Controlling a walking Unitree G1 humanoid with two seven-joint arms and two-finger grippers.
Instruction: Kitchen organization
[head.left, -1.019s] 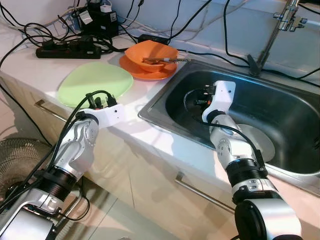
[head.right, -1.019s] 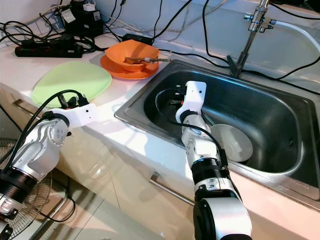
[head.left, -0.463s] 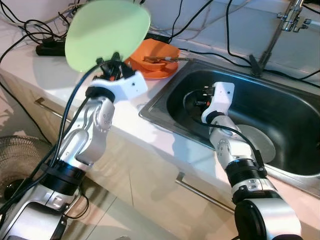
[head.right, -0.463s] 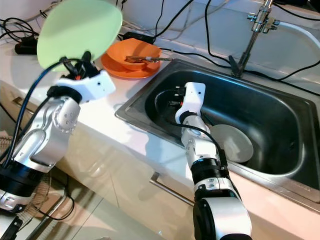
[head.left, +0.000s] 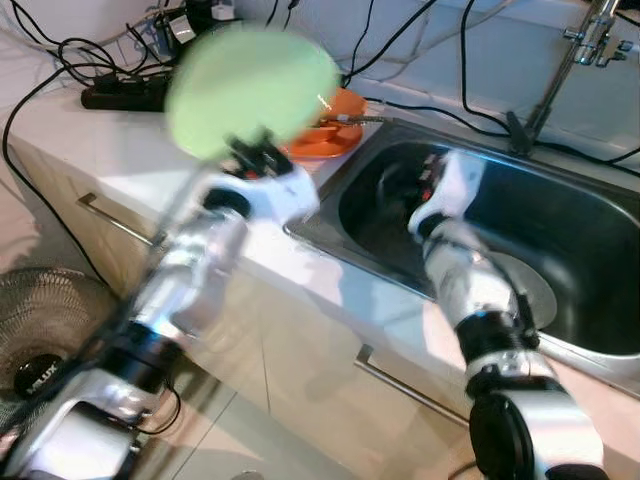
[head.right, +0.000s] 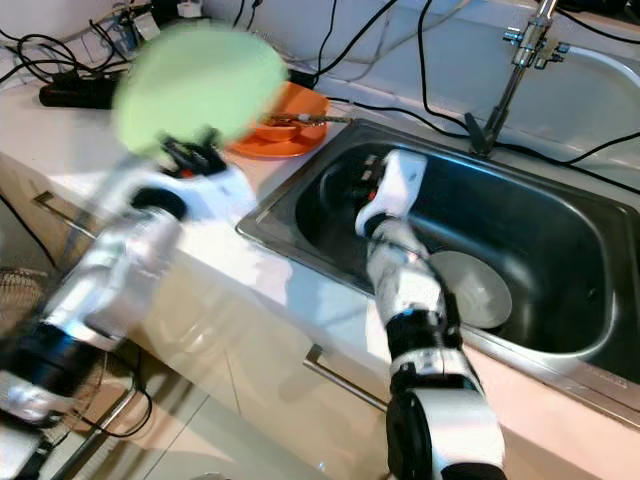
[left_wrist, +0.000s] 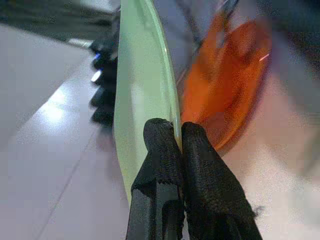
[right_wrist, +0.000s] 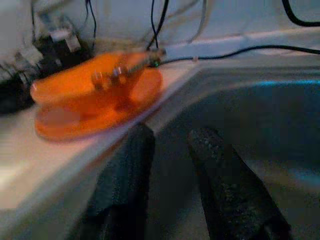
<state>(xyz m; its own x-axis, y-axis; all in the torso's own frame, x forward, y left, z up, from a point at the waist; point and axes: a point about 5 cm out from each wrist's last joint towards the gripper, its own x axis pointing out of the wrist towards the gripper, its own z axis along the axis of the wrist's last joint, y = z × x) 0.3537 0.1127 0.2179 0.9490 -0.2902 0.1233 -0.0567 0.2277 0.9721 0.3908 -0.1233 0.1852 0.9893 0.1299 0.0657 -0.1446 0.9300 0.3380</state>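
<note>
A pale green plate hangs on edge above the white counter, with my left gripper shut on its rim. The left arm is blurred with motion beside the steel sink. Behind the plate, an orange bowl with a utensil across it stands on an orange plate at the sink's back left corner. My right gripper is open and empty above the sink, over its left part. A white plate lies on the sink floor beside the right arm.
A faucet rises at the back of the sink. A black power strip and many cables lie along the back of the counter. A floor fan stands low on the left. Drawer handles run along the cabinet front.
My left gripper has lifted the green plate off the counter, turned it on edge and swung it right toward the sink. The right arm has shifted slightly above the sink.
</note>
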